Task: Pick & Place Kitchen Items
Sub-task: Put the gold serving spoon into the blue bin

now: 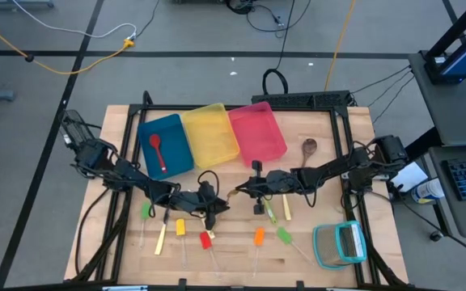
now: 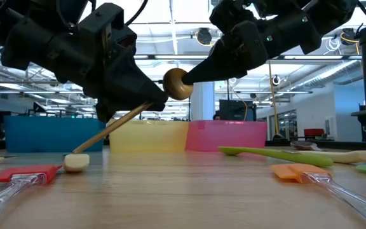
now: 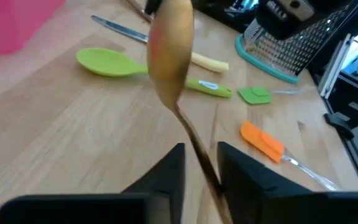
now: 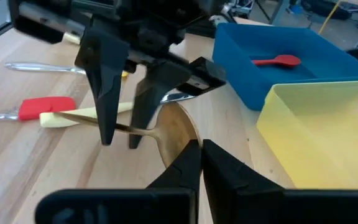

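A brown wooden spoon (image 2: 178, 84) is held in the air between both grippers, in front of the bins. Its bowl (image 3: 170, 53) is up and its handle (image 2: 116, 124) slants down toward the table's left. My left gripper (image 1: 209, 207) is closing on the handle. My right gripper (image 1: 245, 191) is shut at the bowl. A red spoon (image 1: 157, 150) lies in the blue bin (image 1: 176, 129). A second brown spoon (image 1: 308, 146) lies on the table at the far right. Several small utensils lie along the near half. My left gripper has the spoon's handle (image 3: 199, 152) between its two fingers, partway down from the bowl. The fingers (image 4: 107, 93) slant down from the left and lie across the handle. The spoon is tilted, bowl end high. My right gripper pinches the edge of the bowl (image 4: 178, 134) at the spoon's tip between its nearly closed fingers (image 4: 188, 163). It comes slanting down from the table's right. The fingers hide the exact spot of contact.
The yellow bin (image 1: 210, 133) and pink bin (image 1: 257, 131) stand beside the blue one at the far middle. A green spoon (image 3: 110, 62), a yellow-handled knife (image 3: 207, 61), orange (image 3: 263, 140), green and red (image 4: 45, 107) spatulas lie below the arms. A teal-framed grater (image 1: 340, 244) sits near right.
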